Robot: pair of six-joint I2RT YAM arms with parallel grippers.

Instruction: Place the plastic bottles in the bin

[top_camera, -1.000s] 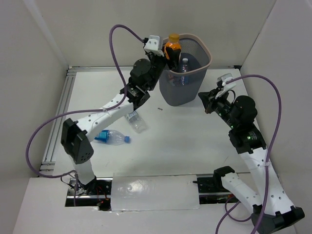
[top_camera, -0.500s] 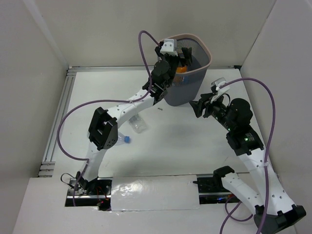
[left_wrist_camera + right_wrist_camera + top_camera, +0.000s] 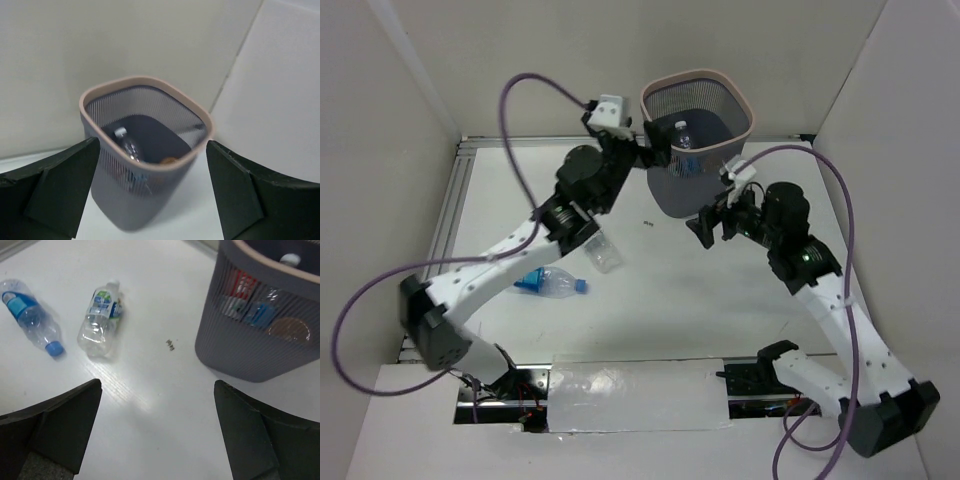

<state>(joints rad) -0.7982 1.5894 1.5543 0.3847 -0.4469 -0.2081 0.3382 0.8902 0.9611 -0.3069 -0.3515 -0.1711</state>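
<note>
Left gripper (image 3: pixel 657 143), now apart beside the bin (image 3: pixel 667 195), has dropped the orange bottle (image 3: pixel 167 161) in; right gripper (image 3: pixel 706 229) gapes empty; two bottles (image 3: pixel 555 283) remain left of it.

White counter (image 3: pixel 690 300), enclosed by pale walls (image 3: pixel 470 60) on the left, far and right sides. A slotted metal rail (image 3: pixel 438 250) runs along the counter's left edge. A glossy, reflective sheet (image 3: pixel 640 395) covers the near edge at centre. A small dark speck (image 3: pixel 171 344) lies on the bare surface, too small to identify.
</note>
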